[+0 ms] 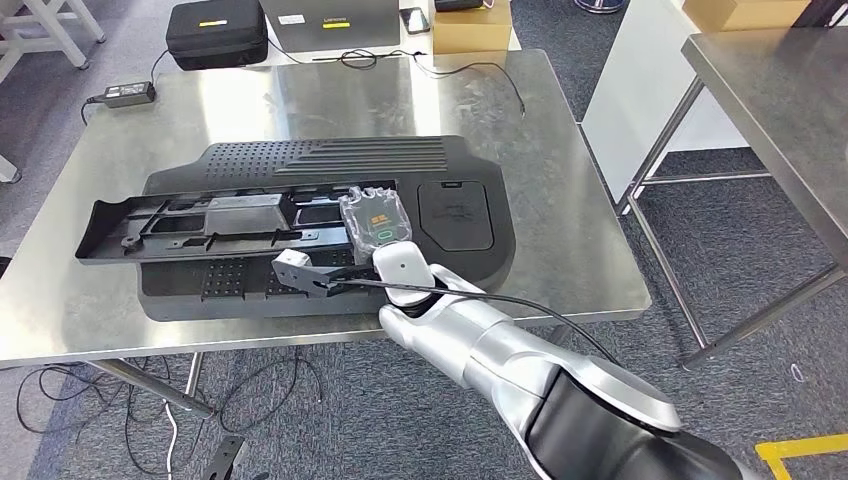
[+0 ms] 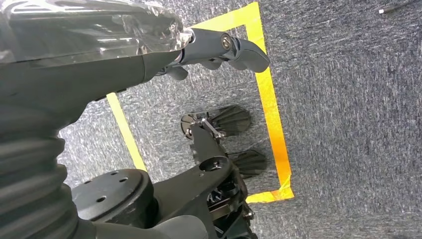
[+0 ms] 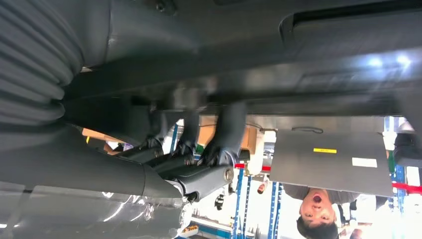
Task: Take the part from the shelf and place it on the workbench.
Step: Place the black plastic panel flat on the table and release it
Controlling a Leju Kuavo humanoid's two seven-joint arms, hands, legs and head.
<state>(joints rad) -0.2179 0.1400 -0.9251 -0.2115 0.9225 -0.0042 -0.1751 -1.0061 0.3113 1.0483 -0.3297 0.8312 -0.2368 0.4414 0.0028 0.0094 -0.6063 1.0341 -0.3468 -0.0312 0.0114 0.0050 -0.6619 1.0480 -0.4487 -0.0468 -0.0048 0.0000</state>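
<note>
Placing step: the part lies on the surface, frame centre; right hand fingers touch it, grip unclear. Next, probably withdraw.

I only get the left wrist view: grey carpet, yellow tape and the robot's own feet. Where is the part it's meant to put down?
Observer: The head view shows the black part lying flat on the steel workbench.
Operator: Is a hand on it?
Observer: Yes, the right hand rests on its near edge. In the right wrist view its fingers touch the part, but I can't tell whether they grip it.
Operator: Is anyone around?
Observer: The right wrist view catches a person beyond the part.
</note>
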